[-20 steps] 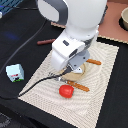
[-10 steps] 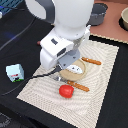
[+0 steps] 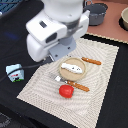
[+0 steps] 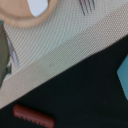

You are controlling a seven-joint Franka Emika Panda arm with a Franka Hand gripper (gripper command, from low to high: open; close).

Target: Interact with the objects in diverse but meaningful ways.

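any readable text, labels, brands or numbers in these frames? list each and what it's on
No text can be read in either view.
Small white carton: green-blue print on its face, too small and blurred to read.
Robot arm housing: plain white, no marking visible.
Placemat, plate, tomato: no print visible.
Wrist view: blurred; no lettering on the dark brown stick.

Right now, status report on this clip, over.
Pincer out of sight. Tomato on placemat beside plate, white piece on it. Carton off mat. Nothing blocking.
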